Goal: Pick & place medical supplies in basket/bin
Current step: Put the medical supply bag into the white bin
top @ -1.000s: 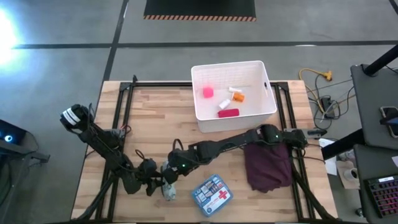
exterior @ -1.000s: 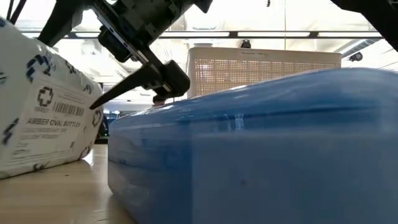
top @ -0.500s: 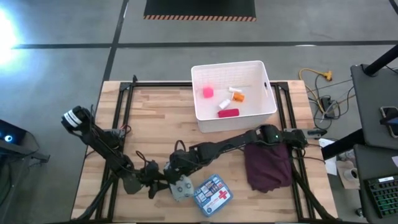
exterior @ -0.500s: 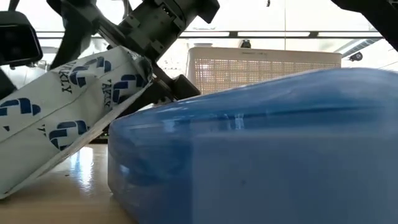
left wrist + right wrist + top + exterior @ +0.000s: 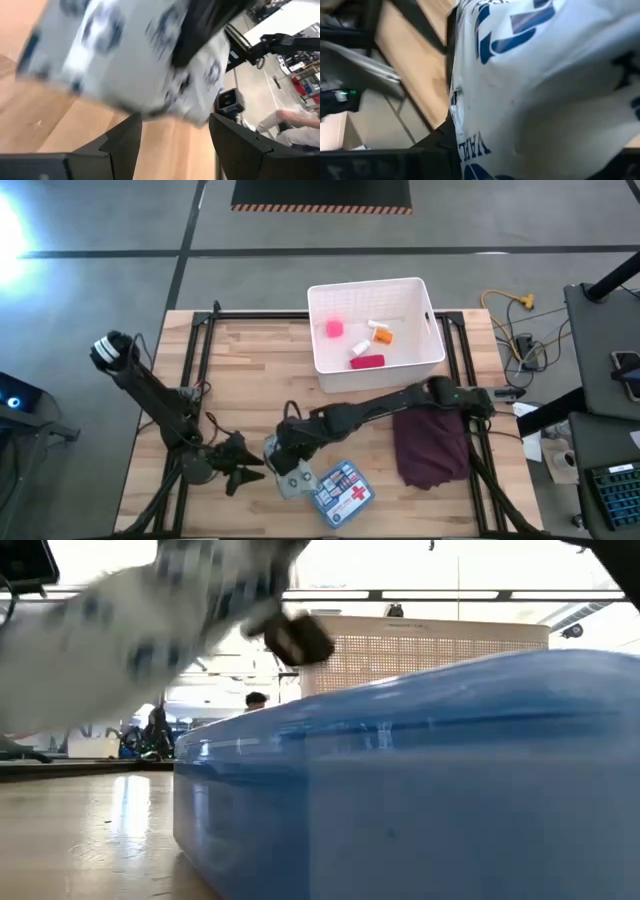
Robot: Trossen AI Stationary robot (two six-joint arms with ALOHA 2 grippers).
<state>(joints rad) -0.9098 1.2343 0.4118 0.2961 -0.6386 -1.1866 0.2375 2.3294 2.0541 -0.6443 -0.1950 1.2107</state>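
Grey-green plastic, dotted with blue marks: the soft pouch [image 5: 289, 477] is now being lifted off the wooden table [image 5: 240, 380] by the right gripper [image 5: 283, 467], whose fingers are clamped on it at the near middle of the table. A second ago it was standing on edge between the two grippers; half a second ago it was tilting up on one edge. In the low view it is now hanging clear of the wood, blurred. The left gripper [image 5: 243, 466] has moved up and is just beside the pouch, its fingers spread and holding nothing. That suggests the pick is done and the carry to the bin is coming next.

By count, one white rectangular plastic bin [image 5: 432, 345] is standing at the far right of the table, and five small items are lying inside it: one pink block [image 5: 334, 328], two small white bottles [image 5: 376, 325], one orange pill bottle [image 5: 384, 336] and one red tube [image 5: 367, 362]. One blue first-aid box with a red cross [image 5: 341, 490] is waiting at the near edge, just right of the lifted pouch. One dark maroon cloth [image 5: 432, 446] is lying to the right, below the bin. So two supplies are remaining outside the bin: the pouch in the air and the box on the table.
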